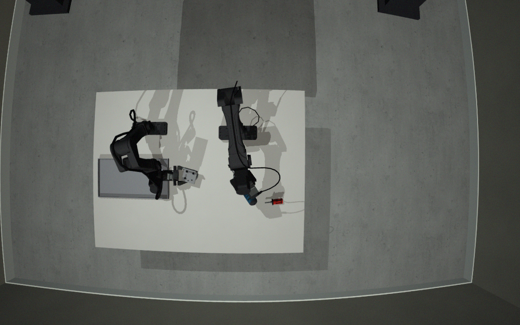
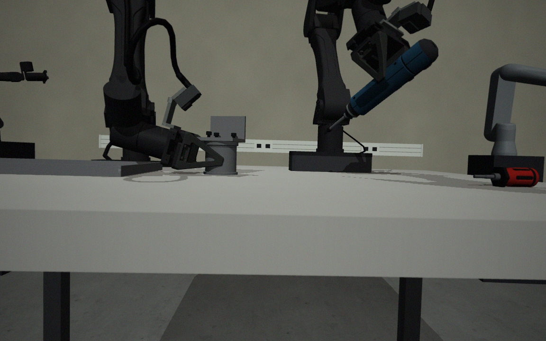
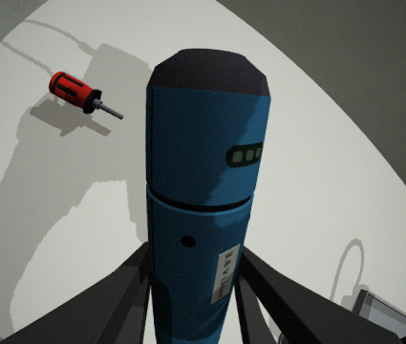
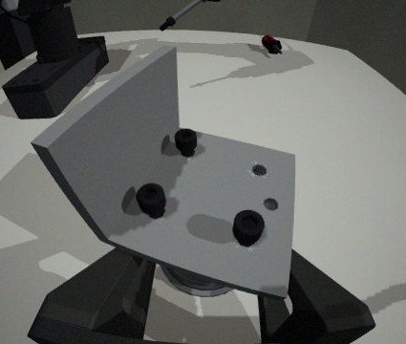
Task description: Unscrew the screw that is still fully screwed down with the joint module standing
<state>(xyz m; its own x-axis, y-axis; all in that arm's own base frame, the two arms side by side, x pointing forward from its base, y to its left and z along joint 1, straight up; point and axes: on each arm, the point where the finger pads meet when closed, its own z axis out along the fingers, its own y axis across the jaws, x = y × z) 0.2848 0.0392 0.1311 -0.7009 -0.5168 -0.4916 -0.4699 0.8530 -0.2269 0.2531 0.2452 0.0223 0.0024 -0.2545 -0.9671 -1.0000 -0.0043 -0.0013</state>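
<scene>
Blue driver [image 1: 250, 199] [image 2: 387, 80] [image 3: 203, 158] clamped in the left pincer [image 1: 249, 192] [image 2: 382, 78] [image 3: 193, 252], slanting above the table [image 1: 213, 234] [image 2: 266, 190], bit down and apart from every screw on the bracket. Module [image 2: 225, 157] [image 4: 203, 288] upright on the table, bracket [image 1: 189, 174] [image 2: 228, 139] [image 4: 222, 177] on top. Right pincer [image 2: 220, 160] [image 4: 207, 282] around the module, one finger on either side; cannot tell whether clamped, contact hidden beneath the bracket. On the bracket, three black screws [image 4: 248, 225] with raised heads, plus two open holes [image 4: 259, 170]. Well apart, on the table, red screwdriver [image 1: 277, 201] [image 2: 521, 177] [image 3: 71, 91] [image 4: 270, 43], lying flat.
</scene>
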